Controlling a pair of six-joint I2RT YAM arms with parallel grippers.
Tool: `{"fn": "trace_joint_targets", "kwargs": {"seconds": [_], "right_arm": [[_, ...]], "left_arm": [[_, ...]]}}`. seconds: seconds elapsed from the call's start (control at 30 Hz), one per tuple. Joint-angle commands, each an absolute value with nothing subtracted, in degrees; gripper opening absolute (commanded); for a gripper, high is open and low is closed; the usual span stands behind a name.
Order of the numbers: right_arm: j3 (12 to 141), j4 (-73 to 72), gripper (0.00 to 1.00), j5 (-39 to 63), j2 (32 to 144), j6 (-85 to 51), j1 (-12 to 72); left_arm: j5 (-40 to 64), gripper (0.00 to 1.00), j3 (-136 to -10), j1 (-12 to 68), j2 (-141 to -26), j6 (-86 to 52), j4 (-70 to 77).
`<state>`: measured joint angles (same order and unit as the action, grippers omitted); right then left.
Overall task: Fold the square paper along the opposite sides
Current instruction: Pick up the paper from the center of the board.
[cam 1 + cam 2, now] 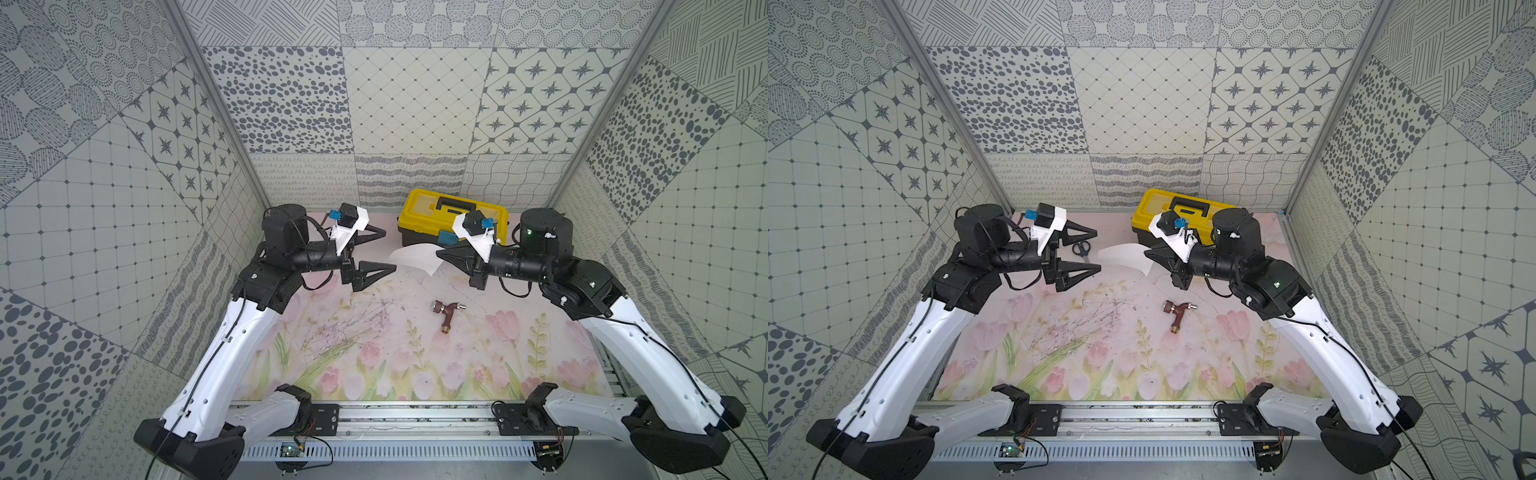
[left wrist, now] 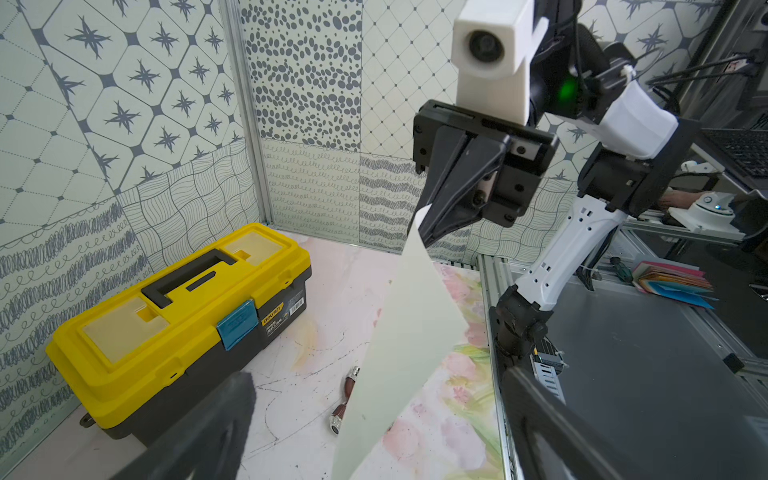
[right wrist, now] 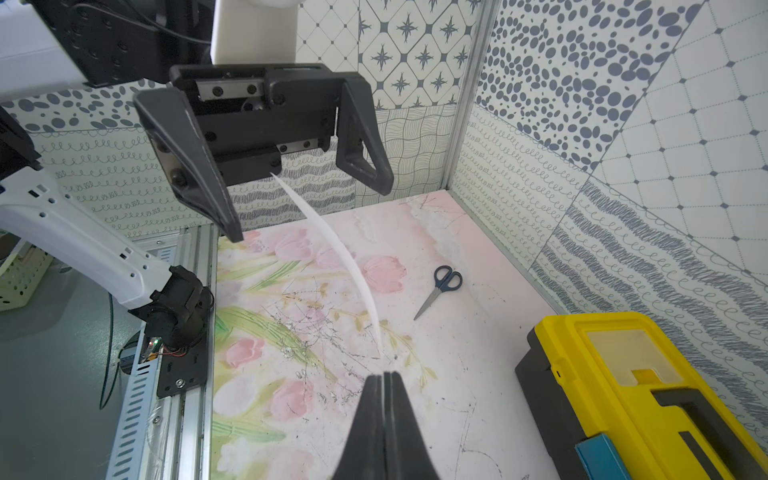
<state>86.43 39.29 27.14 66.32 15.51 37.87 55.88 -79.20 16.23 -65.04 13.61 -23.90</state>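
The square paper [image 1: 415, 257] [image 1: 1121, 257] is a plain white sheet hanging in the air above the floral mat, in front of the yellow toolbox. My right gripper [image 1: 437, 252] [image 3: 384, 374] is shut on its right edge; the left wrist view shows that pinch at the paper's [image 2: 407, 324] top corner. My left gripper [image 1: 390, 252] [image 1: 1099, 252] [image 2: 376, 376] stands wide open at the sheet's left end. In the right wrist view the curved paper [image 3: 332, 245] reaches into the gap between the left gripper's fingers [image 3: 199, 166], touching neither.
A yellow toolbox [image 1: 449, 208] [image 2: 178, 316] stands at the back wall. Blue-handled scissors [image 1: 1080, 248] [image 3: 442, 286] lie at the back left. A brown metal tap fitting [image 1: 446, 313] [image 2: 347, 395] lies mid-mat. Patterned walls close three sides.
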Motion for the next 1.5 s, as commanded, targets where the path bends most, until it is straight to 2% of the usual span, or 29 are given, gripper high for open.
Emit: {"fn": "trace_joint_targets", "kwargs": {"seconds": [0.0,0.23,0.37,0.57,0.67,0.87,1.03,1.07,1.13,1.33,1.47], "right_arm": [[87.54,39.85,0.00,28.45,65.04,16.26,37.72],[89.23,39.81,0.00,28.96,67.27,16.39,37.71],[90.75,39.81,0.00,29.39,68.69,16.51,37.73],[92.02,39.77,0.00,30.54,70.38,16.44,37.75],[91.69,39.81,0.00,30.75,70.66,16.44,37.73],[92.19,40.12,0.00,31.02,71.34,16.44,37.71],[93.42,41.40,0.00,31.14,72.24,16.55,37.71],[93.50,41.57,0.00,31.20,72.41,16.52,37.71],[93.69,41.88,0.00,31.25,72.59,16.40,37.71],[93.87,42.05,0.00,31.55,71.83,15.91,37.71],[93.95,42.14,0.00,31.81,71.19,15.86,37.71]], "left_arm": [[62.10,0.98,-79.70,15.47,-64.96,20.94,-29.53],[71.57,0.98,-77.82,15.47,-67.55,15.47,-21.59],[74.62,0.90,-77.09,15.42,-68.83,11.14,-16.65],[70.03,0.88,-74.78,15.99,-68.66,4.20,-7.85],[67.36,0.84,-73.16,16.38,-67.44,1.85,-3.85],[63.37,0.70,-73.43,17.58,-66.01,3.65,-5.47],[62.49,0.55,-75.35,18.36,-65.72,7.65,-11.09],[62.49,0.50,-75.54,18.45,-65.75,8.24,-11.97],[61.92,0.30,-75.67,18.75,-65.70,8.87,-12.83],[60.92,0.30,-75.76,19.36,-65.87,10.48,-14.87],[59.66,0.41,-75.76,19.73,-66.18,11.37,-15.91]]}}
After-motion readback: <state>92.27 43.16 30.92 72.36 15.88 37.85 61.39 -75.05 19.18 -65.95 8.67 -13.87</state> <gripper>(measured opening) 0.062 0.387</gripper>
